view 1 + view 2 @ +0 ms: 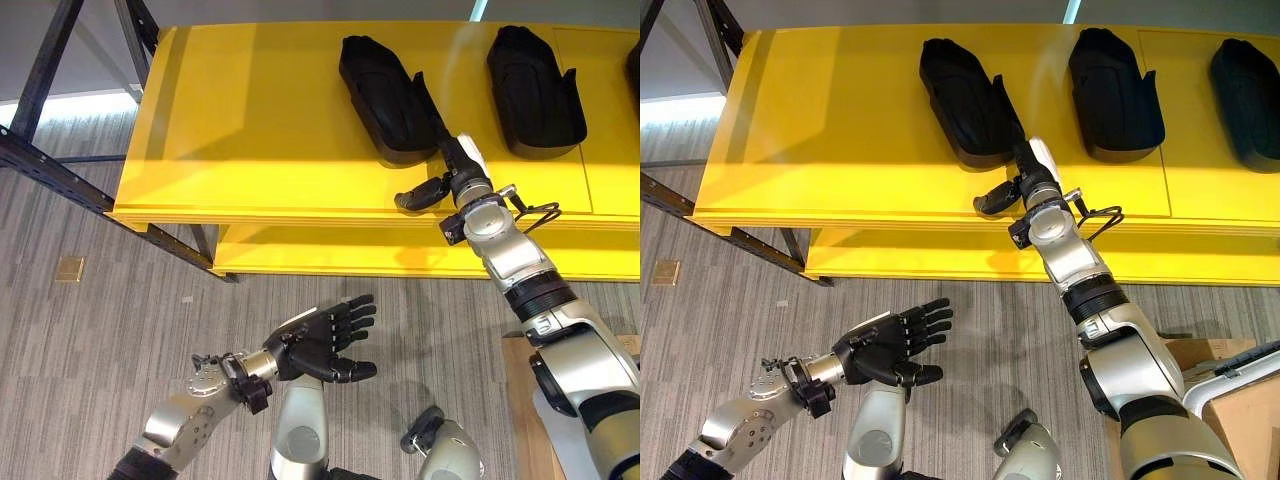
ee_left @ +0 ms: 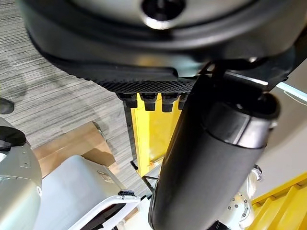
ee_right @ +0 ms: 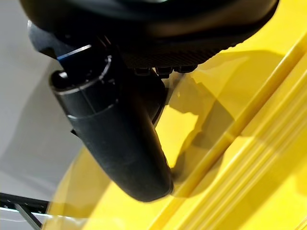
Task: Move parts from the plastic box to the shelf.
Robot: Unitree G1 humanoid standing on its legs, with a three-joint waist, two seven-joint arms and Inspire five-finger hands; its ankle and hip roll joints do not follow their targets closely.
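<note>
Left eye view | right hand (image 1: 452,170) fingers straight against part (image 1: 385,100) on shelf (image 1: 230,130) | left hand (image 1: 320,345) fingers open

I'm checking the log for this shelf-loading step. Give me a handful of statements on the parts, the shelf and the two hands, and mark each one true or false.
1. The right hand is up at the yellow shelf, at the near end of a black part. True.
2. The left hand carries a black part. False: it is open and empty, above the grey floor.
3. The right eye view shows three black parts on the shelf. True.
4. The parts lie on the shelf's lower level. False: they lie on its top surface.
5. The left hand rests on the shelf. False: it hangs well short of it.
</note>
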